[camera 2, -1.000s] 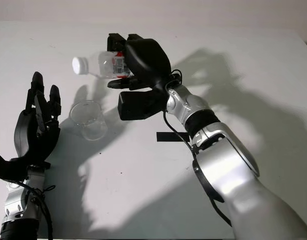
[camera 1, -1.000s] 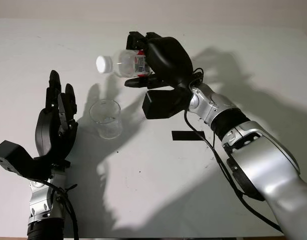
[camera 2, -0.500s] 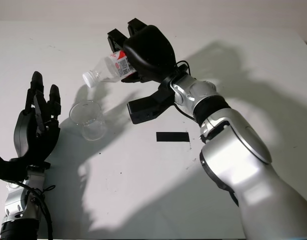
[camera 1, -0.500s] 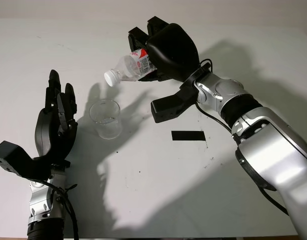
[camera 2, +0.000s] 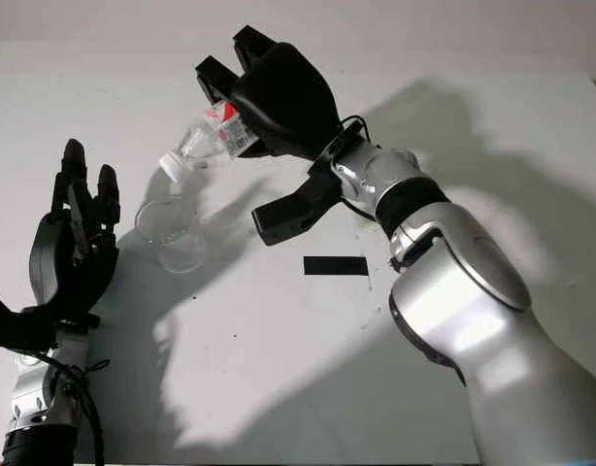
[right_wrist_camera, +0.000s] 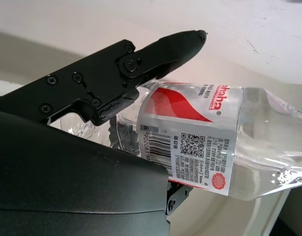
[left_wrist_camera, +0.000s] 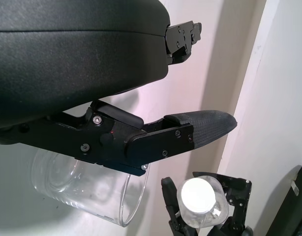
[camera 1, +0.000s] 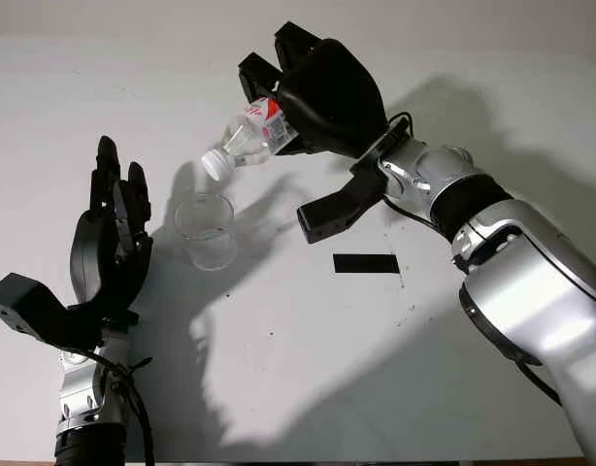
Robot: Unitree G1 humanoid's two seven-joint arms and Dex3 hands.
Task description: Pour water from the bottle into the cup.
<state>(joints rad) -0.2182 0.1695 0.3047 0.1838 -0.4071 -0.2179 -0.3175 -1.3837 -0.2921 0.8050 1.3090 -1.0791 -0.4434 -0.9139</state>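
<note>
Change: over the last second my right robot hand (camera 1: 322,92) had tipped the bottle (camera 1: 248,136) from nearly level to neck-down, and its white cap (camera 1: 213,163) had come lower, closer over the cup (camera 1: 207,229).
Meaning: I judged the pouring tilt under way, yet the cap still looked screwed on, so no water could leave.
Right robot hand: raised above the far middle of the worktop (camera 1: 308,369), fingers wrapped around the bottle's labelled body.
Left robot hand: my left robot hand (camera 1: 109,252) was open, holding nothing, upright at the near left, just left of the cup.
Bottle: clear plastic with a red and white label, slanting down to the left; water showed inside it in the right wrist view.
Cup: clear, upright on the worktop, below the cap; it looked empty.
Other: a black strip (camera 1: 366,263) lay right of the cup.
</note>
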